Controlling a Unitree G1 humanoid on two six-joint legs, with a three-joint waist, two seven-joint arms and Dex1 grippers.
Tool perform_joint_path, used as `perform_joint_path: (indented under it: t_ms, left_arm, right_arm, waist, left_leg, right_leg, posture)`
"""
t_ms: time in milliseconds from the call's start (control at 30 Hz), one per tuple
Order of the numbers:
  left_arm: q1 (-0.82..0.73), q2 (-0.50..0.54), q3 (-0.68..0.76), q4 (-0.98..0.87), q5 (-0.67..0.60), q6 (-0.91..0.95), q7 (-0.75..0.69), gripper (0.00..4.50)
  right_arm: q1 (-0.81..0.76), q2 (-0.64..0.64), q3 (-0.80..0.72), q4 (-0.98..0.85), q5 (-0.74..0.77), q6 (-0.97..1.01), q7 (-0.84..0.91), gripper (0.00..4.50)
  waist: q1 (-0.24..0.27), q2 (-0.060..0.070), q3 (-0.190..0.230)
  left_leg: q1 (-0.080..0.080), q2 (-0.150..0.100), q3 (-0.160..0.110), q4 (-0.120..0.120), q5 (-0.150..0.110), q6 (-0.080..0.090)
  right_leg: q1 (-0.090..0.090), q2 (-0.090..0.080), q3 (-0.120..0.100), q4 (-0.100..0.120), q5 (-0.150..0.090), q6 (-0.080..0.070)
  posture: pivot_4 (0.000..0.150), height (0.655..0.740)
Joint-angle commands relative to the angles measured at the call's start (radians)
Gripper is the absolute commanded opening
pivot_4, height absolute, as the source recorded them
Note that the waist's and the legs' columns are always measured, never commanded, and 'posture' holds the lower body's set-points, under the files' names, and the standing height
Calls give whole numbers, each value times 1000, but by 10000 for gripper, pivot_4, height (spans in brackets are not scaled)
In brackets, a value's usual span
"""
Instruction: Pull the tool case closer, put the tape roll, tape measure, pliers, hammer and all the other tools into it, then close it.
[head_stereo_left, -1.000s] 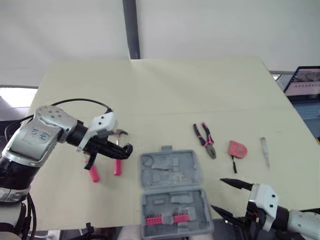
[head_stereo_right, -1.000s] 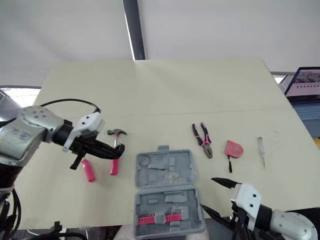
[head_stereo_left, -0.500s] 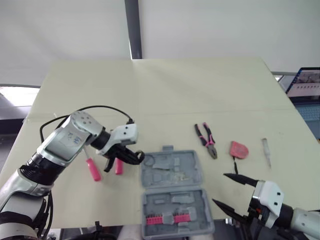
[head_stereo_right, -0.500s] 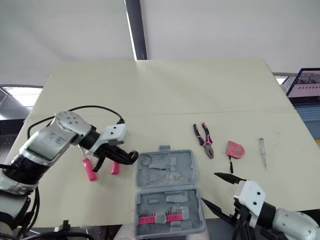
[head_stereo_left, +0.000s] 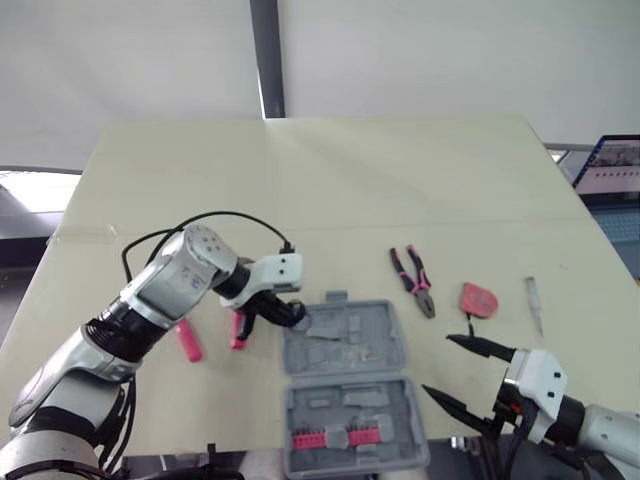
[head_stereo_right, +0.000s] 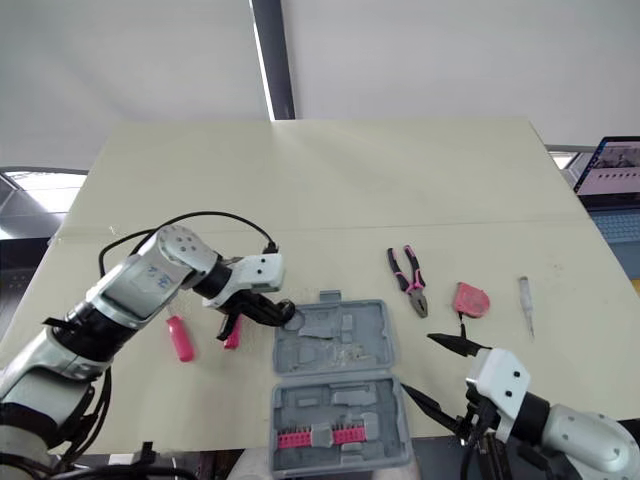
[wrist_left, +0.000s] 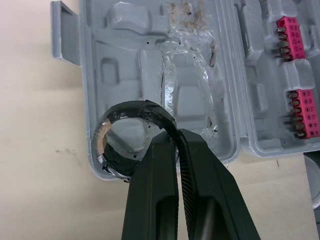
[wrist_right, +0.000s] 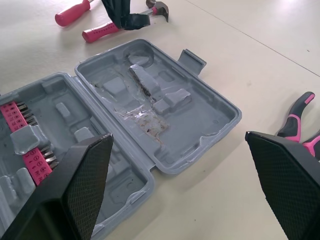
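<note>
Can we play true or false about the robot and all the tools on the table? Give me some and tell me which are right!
1. The left tool is pinching the black tape roll. True.
2. The tool case is shut. False: it lies open, with both halves flat.
3. The pliers are inside the case. False: they lie on the table, to the right of the case.
4. The right tool is spread open and holds nothing. True.
5. The red tape measure lies on the table, outside the case. True.
</note>
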Motion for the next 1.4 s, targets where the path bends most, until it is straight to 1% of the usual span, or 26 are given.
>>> perform_joint_path:
  t_ms: [33, 167, 600, 1400]
  left_arm:
    - [-20, -5, -2, 7, 18, -3, -3, 269]
    - [-18, -6, -14, 20, 32, -8, -7, 269]
    - [-28, -61, -37, 122, 85, -87, -5, 269]
    - [-8, -85, -58, 152, 138, -123, -27, 269]
  right_arm:
    - [3, 2, -9, -38, 22, 0, -9, 45000]
    - [10, 6, -6, -49, 21, 5, -15, 45000]
    - [40, 22, 3, -72, -2, 2, -48, 45000]
    - [47, 22, -5, -78, -10, 12, -71, 45000]
  waist:
    - [0, 0, 0]
    - [1, 0, 0]
    - [1, 0, 0]
    - [1, 0, 0]
  left_leg:
    - [0, 0, 0, 0, 0, 0]
    - [0, 0, 0, 0, 0, 0]
    - [0, 0, 0, 0, 0, 0]
    - [0, 0, 0, 1, 0, 0]
  right_leg:
    - [0, 0, 0, 0, 0, 0]
    - [0, 0, 0, 0, 0, 0]
    - [0, 0, 0, 0, 0, 0]
    - [0, 0, 0, 0, 0, 0]
  posture:
    - [1500, 7360]
    - [1500, 7360]
    - [1500, 7360]
    - [1500, 7360]
